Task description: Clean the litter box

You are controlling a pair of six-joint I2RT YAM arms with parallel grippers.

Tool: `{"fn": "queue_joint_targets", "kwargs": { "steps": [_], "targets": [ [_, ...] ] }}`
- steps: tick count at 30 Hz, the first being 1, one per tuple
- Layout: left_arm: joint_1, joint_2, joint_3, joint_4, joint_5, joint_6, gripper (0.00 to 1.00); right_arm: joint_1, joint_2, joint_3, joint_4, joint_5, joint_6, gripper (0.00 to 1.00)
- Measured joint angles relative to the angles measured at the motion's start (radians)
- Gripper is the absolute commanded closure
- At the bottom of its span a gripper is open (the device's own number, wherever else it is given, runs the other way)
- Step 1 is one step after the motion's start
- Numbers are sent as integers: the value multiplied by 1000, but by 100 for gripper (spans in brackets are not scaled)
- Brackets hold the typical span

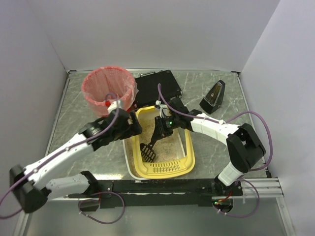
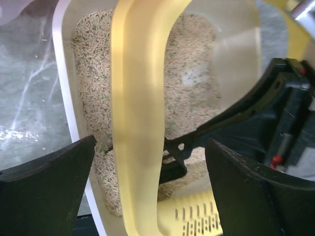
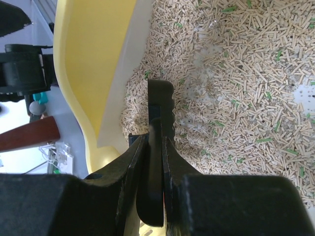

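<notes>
- Two tools are at the litter box [image 1: 190, 156], which sits in the centre of the top view on the grey marbled surface [image 1: 74, 110]. Its slotted strip [image 1: 162, 169] is at the lower end, nearest the arm bases.
- On the right tool [image 3: 154, 145], the fingers are pinched tight on the handle of a black scoop [image 1: 148, 153]. The wrist view shows no gap beside the handle.
- From that grip the scoop slants down and to the left in the top view, and its slotted head is over the lower-left part of the box. Whether the head touches the litter [image 3: 236, 73] I cannot tell.
- On the left tool [image 2: 150, 147], the fingers are spread wide and hold nothing. The yellow rim of the box runs up between them in the wrist view, touching neither.
- Inside the box the litter is beige pellets with a few green ones scattered through.
- Outside the yellow rim, a white edge [image 1: 129, 160] shows along the left and lower-left sides.
- At upper left of the box stands a pink-lined round bin [image 1: 91, 97], just above the left tool in the top view.
- At top centre a flat black case [image 1: 160, 83] lies just above the box, and a black wedge-shaped object [image 1: 214, 96] stands apart at upper right.
</notes>
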Motion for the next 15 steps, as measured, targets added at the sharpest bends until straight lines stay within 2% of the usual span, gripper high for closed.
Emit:
{"fn": "queue_joint_targets", "kwargs": {
  "steps": [4,6,15],
  "targets": [
    [-49,169,116,-97,-90,10,9,2,0,0,10,3,11,100],
    [-56,234,151,-150,-134,10,17,2,0,0,12,4,15,100],
    [-79,384,200,-245,-230,37,18,3,1,-6,32,5,26,100]
  ]
}}
